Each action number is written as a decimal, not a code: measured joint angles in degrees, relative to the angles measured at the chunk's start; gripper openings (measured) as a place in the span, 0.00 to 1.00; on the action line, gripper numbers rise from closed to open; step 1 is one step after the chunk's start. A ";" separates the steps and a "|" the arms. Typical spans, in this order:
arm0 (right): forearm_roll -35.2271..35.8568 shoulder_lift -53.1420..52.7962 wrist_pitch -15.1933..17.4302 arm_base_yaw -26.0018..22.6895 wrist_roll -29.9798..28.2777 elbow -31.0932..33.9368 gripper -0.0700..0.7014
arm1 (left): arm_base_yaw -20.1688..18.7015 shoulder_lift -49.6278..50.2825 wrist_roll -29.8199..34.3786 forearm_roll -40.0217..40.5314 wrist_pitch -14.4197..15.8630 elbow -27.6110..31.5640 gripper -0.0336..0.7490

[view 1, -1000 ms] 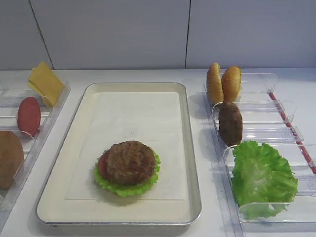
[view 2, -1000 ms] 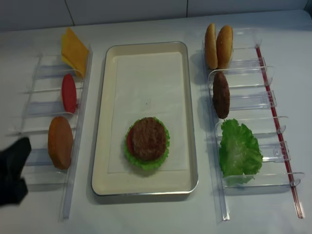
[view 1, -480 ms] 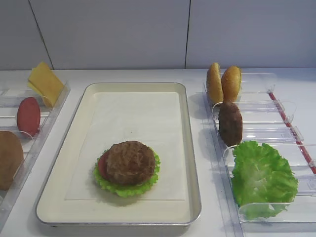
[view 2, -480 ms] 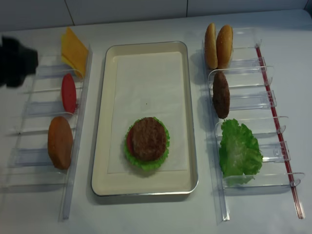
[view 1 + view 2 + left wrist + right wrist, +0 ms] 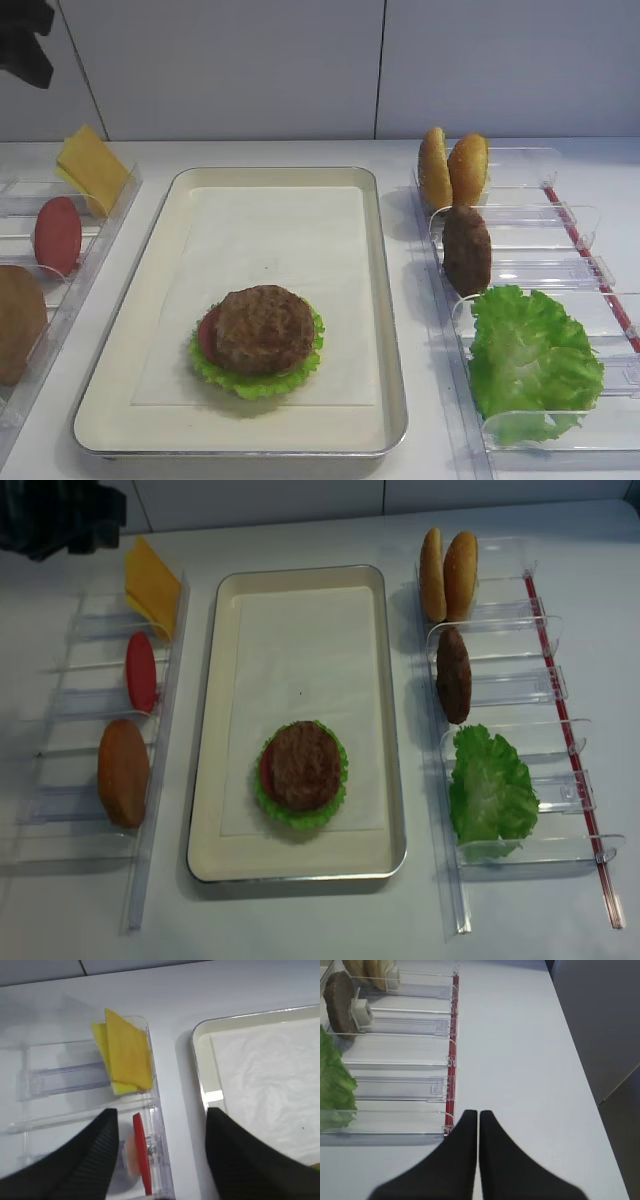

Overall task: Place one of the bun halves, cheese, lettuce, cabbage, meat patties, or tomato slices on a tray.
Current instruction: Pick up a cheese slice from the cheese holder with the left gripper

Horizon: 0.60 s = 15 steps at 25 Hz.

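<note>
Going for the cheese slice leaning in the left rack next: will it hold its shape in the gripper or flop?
The cheese is thin and leans on edge without sagging, so it probably stays fairly flat when pinched. Being so thin, it likely bends if gripped by one corner. A paler slice sits right against it, so the two may lift together.

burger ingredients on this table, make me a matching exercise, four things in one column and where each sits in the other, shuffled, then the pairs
Things:
1. cheese
2. lettuce
3. tomato slice
4. meat patty

Places:
A. nearest bin of the right-hand rack
B. on the tray, topping a stack with green leaf and red slice under it
C. farthest bin of the left-hand rack, leaning
D. left-hand rack, standing on edge in the bin behind the bun half

Pairs: 1-C, 2-A, 3-D, 4-B
</note>
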 joint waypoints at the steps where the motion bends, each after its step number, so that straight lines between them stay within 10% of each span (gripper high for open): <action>1: 0.00 0.00 0.00 0.00 0.00 0.00 0.63 | 0.16 2.16 0.15 -0.53 0.13 -1.26 0.50; 15: 0.00 0.00 0.00 0.00 0.00 0.00 0.63 | 4.83 19.69 7.70 -8.71 -1.08 -13.65 0.49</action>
